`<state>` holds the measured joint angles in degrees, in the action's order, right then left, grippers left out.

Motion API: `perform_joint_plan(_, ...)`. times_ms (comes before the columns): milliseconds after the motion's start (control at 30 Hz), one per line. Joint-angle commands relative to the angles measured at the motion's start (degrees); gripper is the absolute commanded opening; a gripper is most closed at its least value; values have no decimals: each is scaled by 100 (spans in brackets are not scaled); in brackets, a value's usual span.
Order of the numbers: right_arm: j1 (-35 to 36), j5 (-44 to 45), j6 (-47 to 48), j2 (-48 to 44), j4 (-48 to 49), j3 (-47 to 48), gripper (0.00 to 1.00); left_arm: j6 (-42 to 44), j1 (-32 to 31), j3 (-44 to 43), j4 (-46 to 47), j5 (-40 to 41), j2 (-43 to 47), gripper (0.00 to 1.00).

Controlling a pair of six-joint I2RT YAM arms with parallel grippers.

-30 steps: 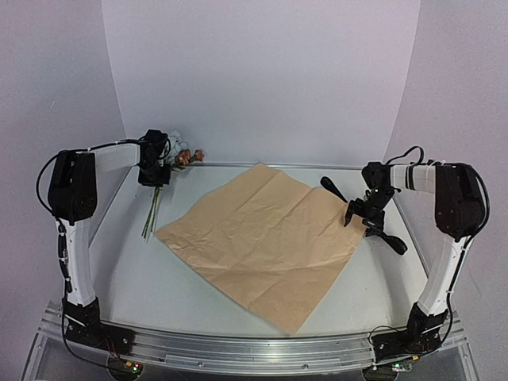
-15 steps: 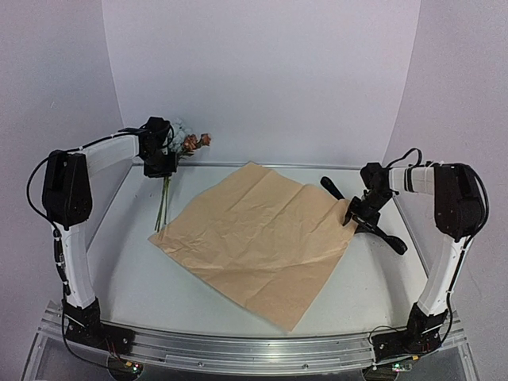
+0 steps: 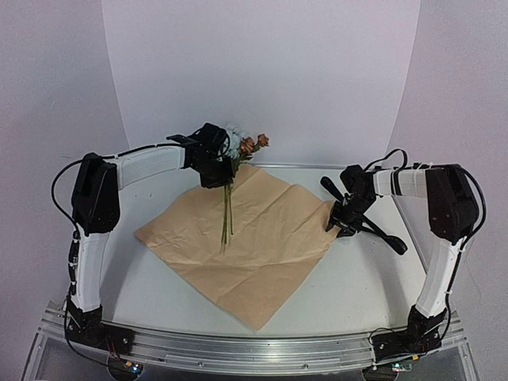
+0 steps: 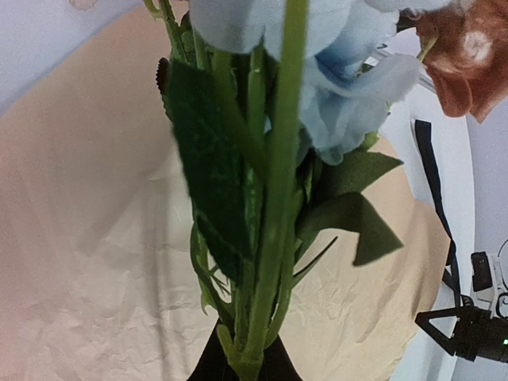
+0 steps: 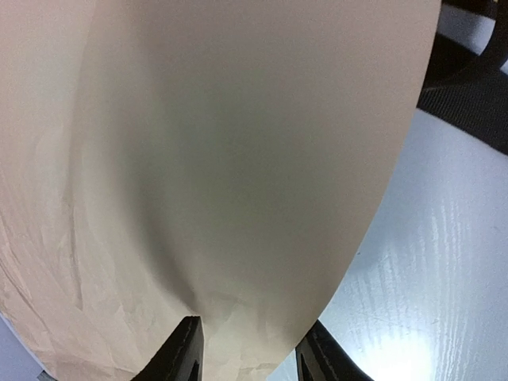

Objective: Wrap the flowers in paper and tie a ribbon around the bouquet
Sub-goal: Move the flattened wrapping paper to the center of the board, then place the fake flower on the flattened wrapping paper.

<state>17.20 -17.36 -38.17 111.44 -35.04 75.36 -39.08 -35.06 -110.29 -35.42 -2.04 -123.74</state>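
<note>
A pale curved backdrop (image 3: 262, 71) walls in the white table (image 3: 159, 290). The paper (image 3: 270, 254) lies spread on the table as a diamond, tan side up and creased. The black ribbon (image 3: 389, 238) lies slantwise off the paper's right corner, just behind the right gripper (image 3: 337, 222).

That gripper is open at the paper's right corner. In its wrist view the lifted sheet (image 5: 238, 159) bulges toward the lens and hides nearly everything but a patch of table (image 5: 429, 238).

The left gripper (image 3: 214, 171) is closed on the stems of the flowers (image 3: 238, 147) and holds them upright above the sheet's far corner. The heads are on top and the stems hang toward the middle of the sheet. Whether the tips touch it cannot be told. In the left wrist view the stems and leaves (image 4: 270, 198) block the centre, with paper (image 4: 95, 238) behind and the ribbon (image 4: 432, 190) at the right.

A second ago the flowers hung at the table's far-left corner, clear of the sheet. The right jaws stood wide at the corner where they are still open. The whole paper has since slid left, while the ribbon has kept its place.
</note>
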Motion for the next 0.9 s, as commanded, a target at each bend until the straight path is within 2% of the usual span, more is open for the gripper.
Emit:
perform_joint_plan(0,142,238,-171,-246,49,-147,42,-710,-187,-433,360,-86,-362,0)
perform_joint_plan(433,305,355,-90,-381,94,-417,42,-475,-508,-1121,164,-179,-1381,0)
perform_joint_plan(700,345,388,-13,-481,94,-484,46,-400,-520,-1088,176,-194,-1571,0)
perform_joint_plan(867,361,374,9,-577,94,-527,51,-369,-523,-1004,229,-186,-1535,11)
